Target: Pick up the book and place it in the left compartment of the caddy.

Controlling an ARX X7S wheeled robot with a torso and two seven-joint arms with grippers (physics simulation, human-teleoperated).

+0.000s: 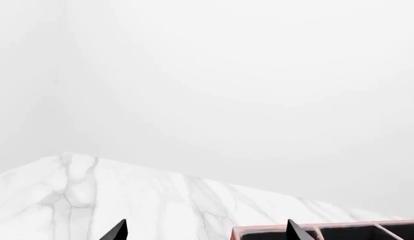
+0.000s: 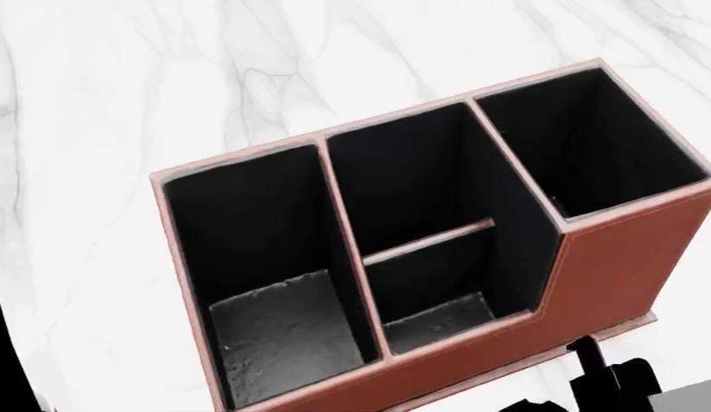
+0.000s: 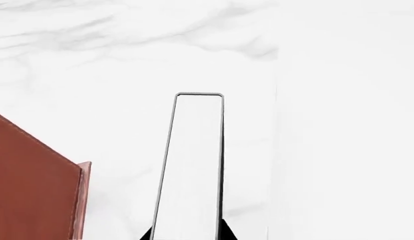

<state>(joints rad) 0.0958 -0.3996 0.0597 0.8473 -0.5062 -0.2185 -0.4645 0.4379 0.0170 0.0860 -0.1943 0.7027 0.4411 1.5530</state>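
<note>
One caddy (image 2: 630, 257) stands on one marble table (image 2: 92, 129). It has four slots: one long left compartment (image 2: 270, 257), two small ones, one taller square one. One book (image 3: 193, 165) shows. Two grippers appear.

Reddish-brown caddy (image 2: 630, 257), black-lined; white grey-veined marble table (image 2: 126, 77).

A white marble bench (image 2: 92, 94) with grey veins carries the things. The reddish-brown caddy (image 2: 630, 257) stands directly on it, its 4 black-lined slots open upward, 1 end raised. In the left wrist view, the bench ends before a plain pale wall.
</note>
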